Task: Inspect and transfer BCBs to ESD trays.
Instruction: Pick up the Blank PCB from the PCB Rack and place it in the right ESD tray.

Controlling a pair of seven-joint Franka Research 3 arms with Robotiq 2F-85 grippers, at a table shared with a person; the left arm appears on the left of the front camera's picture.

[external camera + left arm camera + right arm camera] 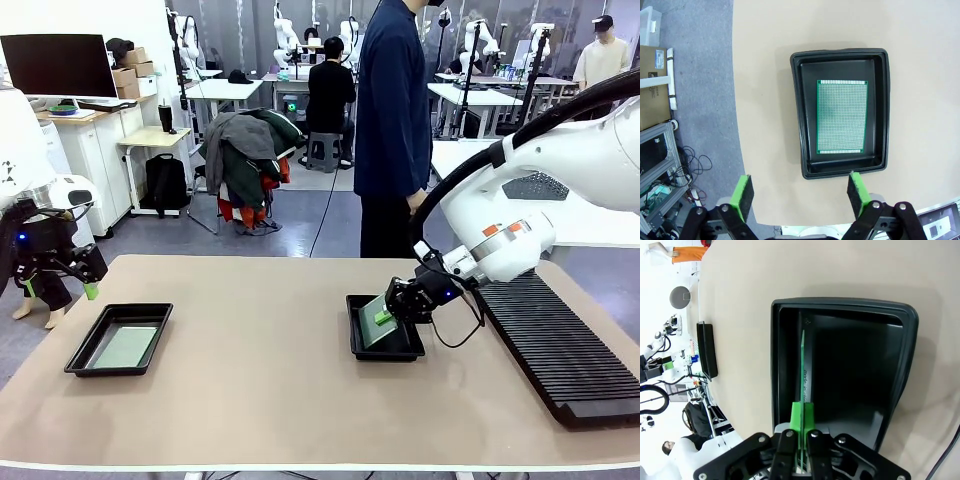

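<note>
Right jaws (802,422) pinch PCB (803,365) edge-on over tray (910,340) | left jaws (799,195) spread

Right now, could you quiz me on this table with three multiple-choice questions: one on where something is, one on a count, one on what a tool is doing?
1. Where does the green board under the left arm lie?
A. Flat in the left tray
B. On the bare table
C. In the long ribbed rack

2. How many black trays are on the table?
A. One
B. Two
C. Four

3. What is the right tool doing?
A. Hanging open
B. Shut on nothing
C. Shut on a board's edge

Answers:
1. A: the left wrist view shows it flat on the floor of the left tray, with the left tool open above.
2. B: the front view shows the left one and the right tray.
3. C: its green pads pinch the held board, which stands on edge over the right tray.
</note>
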